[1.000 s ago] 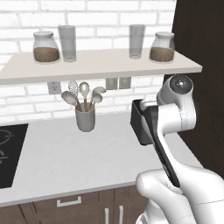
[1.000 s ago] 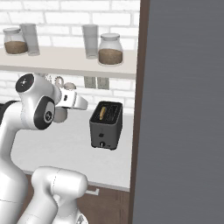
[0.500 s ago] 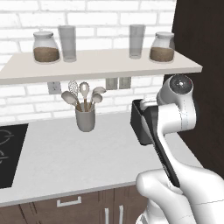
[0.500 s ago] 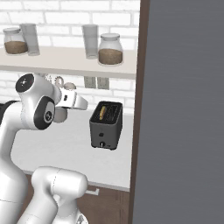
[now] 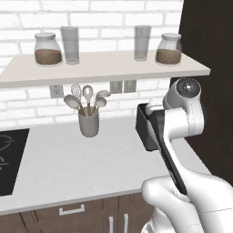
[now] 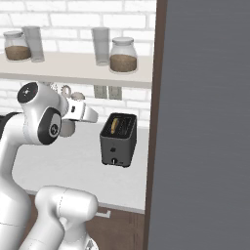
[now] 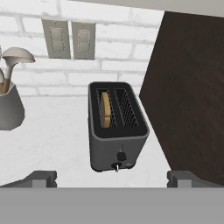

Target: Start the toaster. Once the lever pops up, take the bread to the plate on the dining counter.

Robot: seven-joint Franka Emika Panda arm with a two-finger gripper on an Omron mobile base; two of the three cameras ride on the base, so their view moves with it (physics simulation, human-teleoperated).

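Note:
The dark toaster stands on the white worktop against a tall dark panel, also seen as a toaster from the right and as a toaster half hidden behind my arm. The bread stands upright in its left slot, and its tan edge shows as bread. A small pale lever and a dark knob sit low on the near end. My gripper hangs open in front of the toaster, a short way off, with nothing between its fingers. The plate and the dining counter are out of view.
A grey utensil cup with spoons stands left of the toaster. A shelf with jars and glasses runs overhead. The dark panel walls off the right side. A black cooktop lies at far left, outlets on the brick wall.

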